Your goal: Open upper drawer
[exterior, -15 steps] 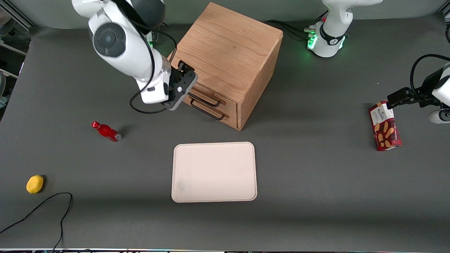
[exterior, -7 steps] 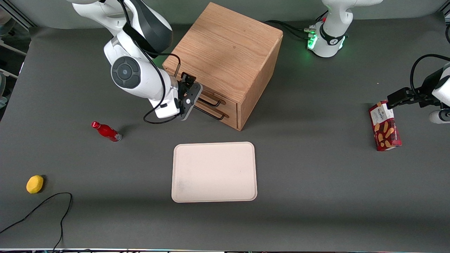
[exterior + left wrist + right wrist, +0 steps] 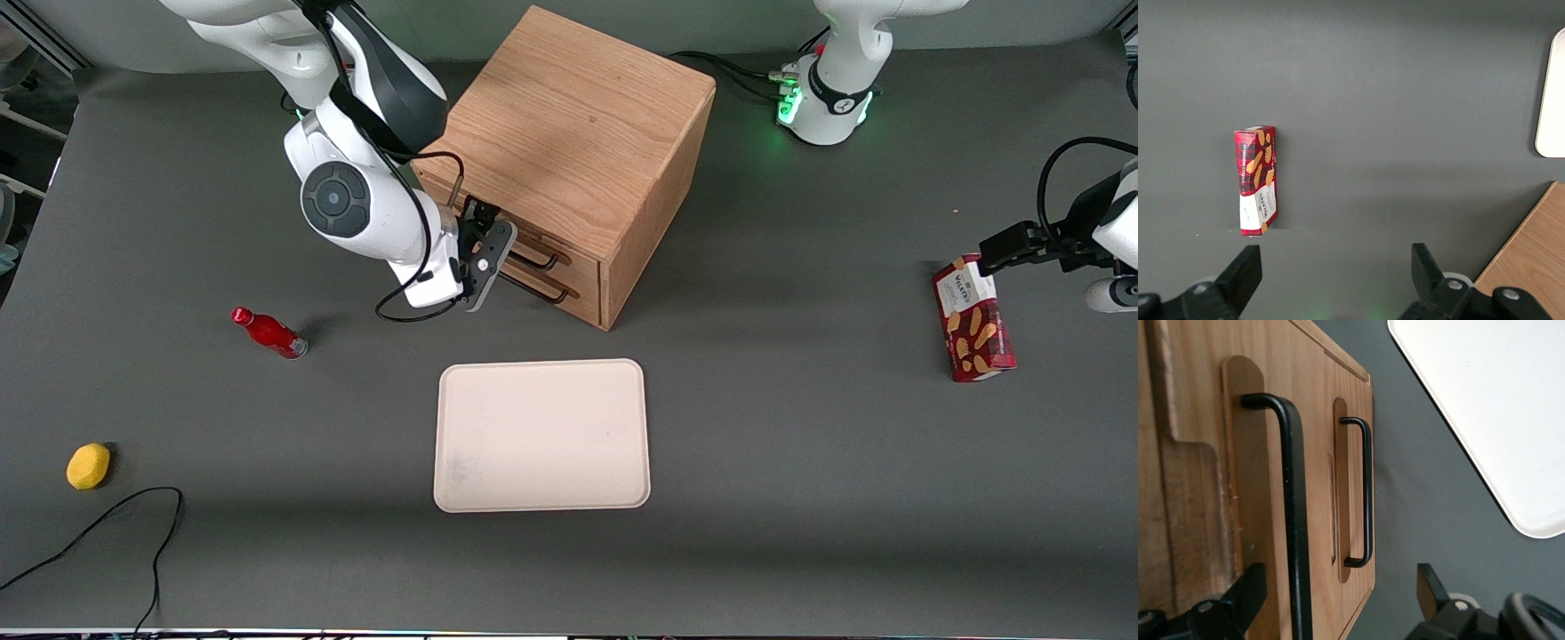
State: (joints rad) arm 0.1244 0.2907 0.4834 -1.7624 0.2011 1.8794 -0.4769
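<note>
The oak cabinet (image 3: 569, 133) stands at the middle of the table, its two drawers facing the working arm's end. The upper drawer (image 3: 578, 261) looks flush with the cabinet front, and so does the lower one. Its black bar handle (image 3: 540, 259) (image 3: 1295, 520) runs above the lower drawer's twin handle (image 3: 544, 292) (image 3: 1366, 493). My right gripper (image 3: 496, 256) (image 3: 1338, 600) is open right in front of the upper drawer. The upper handle's bar lies between the two fingers, close to one finger (image 3: 1245, 597). The other finger (image 3: 1430, 587) hangs past the cabinet's bottom edge.
A cream tray (image 3: 540, 436) (image 3: 1485, 407) lies nearer the front camera than the cabinet. A red bottle (image 3: 268, 332), a yellow fruit (image 3: 88, 466) and a black cable (image 3: 107, 524) lie toward the working arm's end. A red biscuit box (image 3: 972, 318) (image 3: 1257, 180) lies toward the parked arm's end.
My right gripper has come down and moved in toward the drawer fronts, ending with its open fingers around the upper handle. The drawers have not moved.
</note>
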